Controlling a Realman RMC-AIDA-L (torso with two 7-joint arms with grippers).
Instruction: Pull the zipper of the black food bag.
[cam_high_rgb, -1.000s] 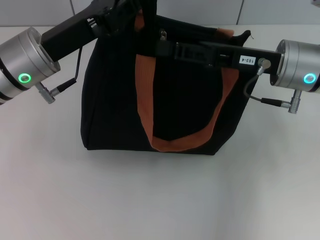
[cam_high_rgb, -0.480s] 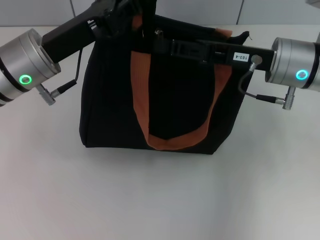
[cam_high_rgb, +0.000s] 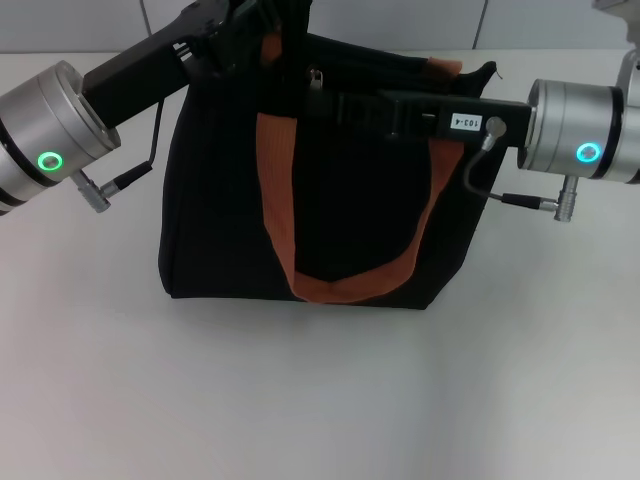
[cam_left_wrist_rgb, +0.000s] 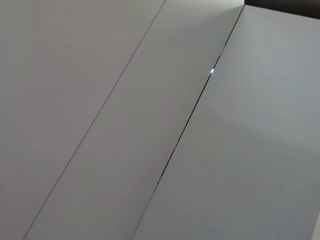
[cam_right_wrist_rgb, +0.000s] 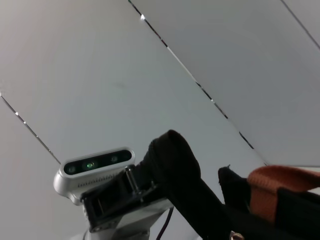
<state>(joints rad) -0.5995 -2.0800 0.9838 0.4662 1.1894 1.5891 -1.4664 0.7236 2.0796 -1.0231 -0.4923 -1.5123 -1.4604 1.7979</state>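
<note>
The black food bag (cam_high_rgb: 220, 200) stands on the white table with its orange-brown straps (cam_high_rgb: 275, 200) hanging down its face. The silver zipper (cam_high_rgb: 315, 78) sticks up on the bag's upper edge, left of the middle. My right gripper (cam_high_rgb: 318, 98) reaches in from the right along the bag's top and is closing on the zipper. My left gripper (cam_high_rgb: 262, 30) comes in from the left and is shut on the bag's upper left corner. In the right wrist view the left gripper (cam_right_wrist_rgb: 132, 182) pinches a fold of the bag (cam_right_wrist_rgb: 175, 160), beside a strap (cam_right_wrist_rgb: 272, 185).
The white table (cam_high_rgb: 320, 400) runs in front of the bag and to both sides. Pale wall panels (cam_high_rgb: 400, 20) stand right behind the bag. The left wrist view shows only these panels (cam_left_wrist_rgb: 150, 125).
My right arm has moved left along the bag's top and the zipper has gone left with it. The bag's face and straps have shifted slightly left. The left arm has held still.
</note>
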